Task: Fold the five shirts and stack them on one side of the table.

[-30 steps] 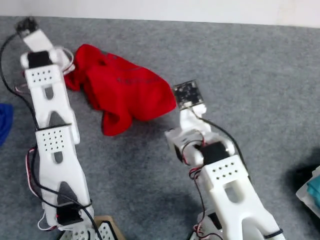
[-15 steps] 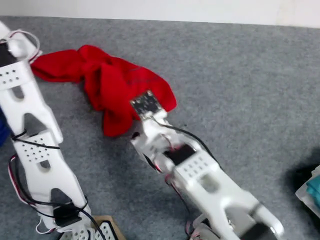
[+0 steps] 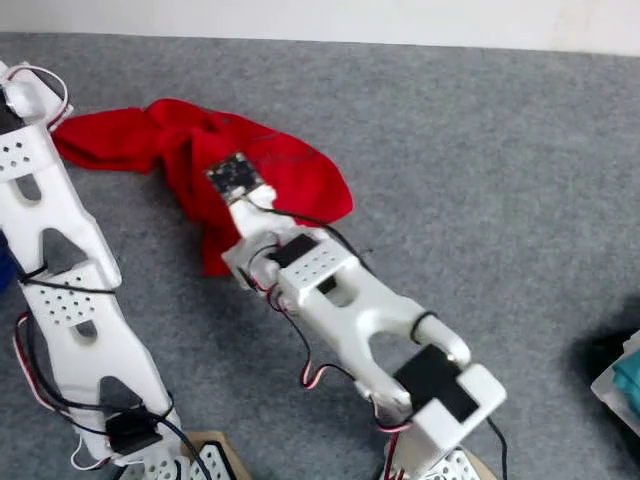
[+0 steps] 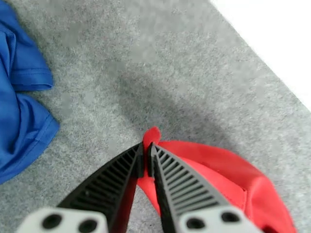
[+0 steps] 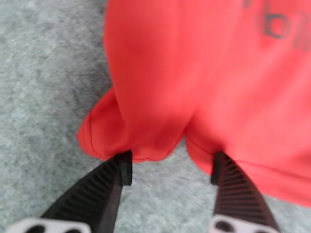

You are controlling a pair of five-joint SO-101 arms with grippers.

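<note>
My left tool (image 4: 146, 151) is pinching the shirt (image 3: 270, 165) edge; my right tool (image 5: 171, 165) is hanging open, straddling its hem over the counter (image 3: 480, 150).

- The first shirt (image 3: 290, 170) was red with a faint dark print.
- The second shirt (image 4: 19, 111) was blue.
- The table (image 3: 480, 150) was mottled grey.
- The arms (image 3: 60, 300) were white, their fingers (image 4: 116, 182) black.

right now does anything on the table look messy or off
The red shirt is bunched in a heap, not flat, with one corner pinched in the left gripper and stretched sideways. The blue shirt lies crumpled too.
</note>
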